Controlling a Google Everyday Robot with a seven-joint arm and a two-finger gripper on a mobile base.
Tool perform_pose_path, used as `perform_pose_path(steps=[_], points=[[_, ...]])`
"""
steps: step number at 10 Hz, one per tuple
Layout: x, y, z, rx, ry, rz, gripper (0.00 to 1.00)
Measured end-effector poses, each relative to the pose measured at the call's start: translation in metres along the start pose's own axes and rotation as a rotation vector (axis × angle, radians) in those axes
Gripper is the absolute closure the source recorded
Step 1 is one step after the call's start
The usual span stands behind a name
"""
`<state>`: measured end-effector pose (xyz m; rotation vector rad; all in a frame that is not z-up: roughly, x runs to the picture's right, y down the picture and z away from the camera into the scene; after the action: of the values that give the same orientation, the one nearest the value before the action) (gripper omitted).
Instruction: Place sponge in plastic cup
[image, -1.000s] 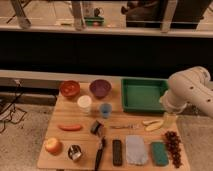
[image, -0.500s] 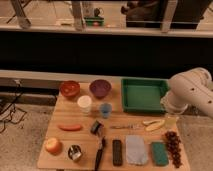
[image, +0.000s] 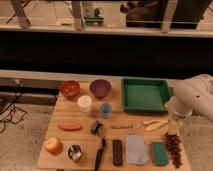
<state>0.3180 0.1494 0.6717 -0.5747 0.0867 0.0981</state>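
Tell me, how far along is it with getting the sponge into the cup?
Nothing looks done: the teal sponge lies front right on the table, and the blue cup stands apart, mid-table. The pincer hangs open near the right edge, holding nothing. Grasping, carrying and dropping remain.

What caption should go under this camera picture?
Robot's gripper hovers by the table's right edge, near the teal sponge.

No legible text, labels or numbers: none on table (image: 65, 117), green tray (image: 145, 108), or gripper (image: 174, 126) above table's right edge.
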Motion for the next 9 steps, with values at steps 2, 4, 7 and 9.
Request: perform_pose_path(steps=[2,4,7,9], points=[[0.005,0.019,-0.001,-0.017,0.005,0.015,0.20],[0.006,0.032,-0.002,-0.050,-0.009,0.028,0.20],[0.015,0.054,0.001,-0.162,-0.073,0.064,0.20],[0.019,0.065,0.006,-0.233,-0.111,0.077,0.20]])
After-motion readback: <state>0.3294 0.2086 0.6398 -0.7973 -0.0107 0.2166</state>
